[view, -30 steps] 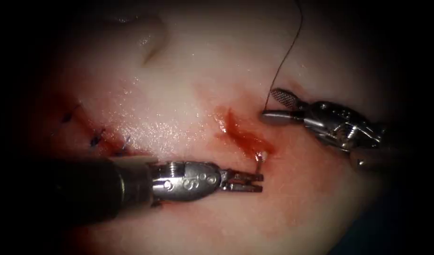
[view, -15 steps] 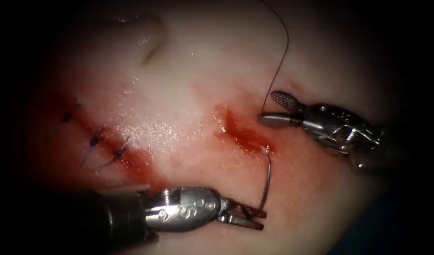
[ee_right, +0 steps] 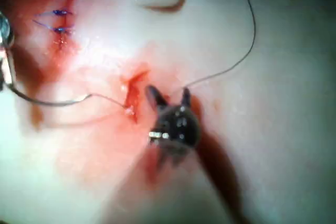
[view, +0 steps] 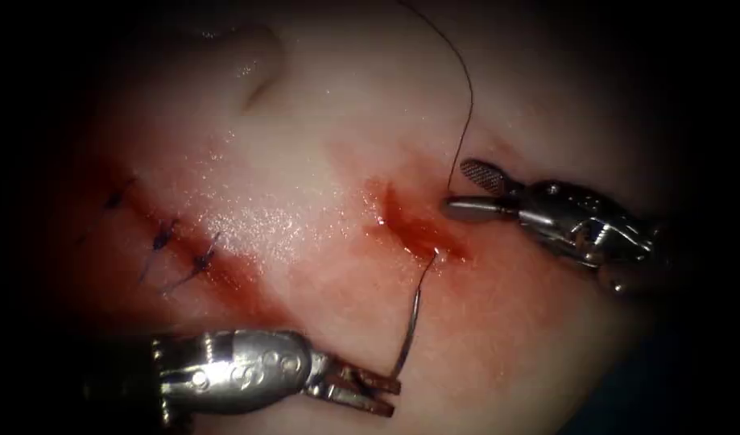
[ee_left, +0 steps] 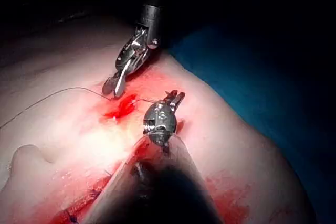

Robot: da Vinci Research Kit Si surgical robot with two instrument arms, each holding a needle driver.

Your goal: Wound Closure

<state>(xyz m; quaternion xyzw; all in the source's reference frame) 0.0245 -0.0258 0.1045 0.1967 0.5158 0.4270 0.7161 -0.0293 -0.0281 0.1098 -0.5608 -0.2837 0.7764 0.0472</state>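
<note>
Left tool [view: 382, 387]: your jaws are pinched on the needle near its tip end, low on the tissue below the cut. Over the last second this tool has moved down and to the left, away from the cut; it was right beside the cut's lower end a second ago.

Needle [view: 410, 330]: it has been drawn out of the tissue. A second ago only a short bit stood out at the cut's lower end; half a second ago most of the curve was free; now the whole curve hangs clear between your left jaws and the cut. Its tail end lies just below the cut's lower end, where thread trails from it into the tissue.

Right tool [view: 458, 187]: your jaws are spread and hold nothing. It sits just right of the cut's upper part and has hardly moved across the three moments.

Thread [view: 465, 105]: a dark strand runs up and away from a spot just left of the open right jaws. Its arc has shifted left at the top compared with a second ago.

Cut [view: 410, 225]: open, wet with red fluid [view: 422, 238].

Stitches [view: 164, 242]: three dark stitches sit well left of the cut, now uncovered since the left tool dropped lower.
</note>
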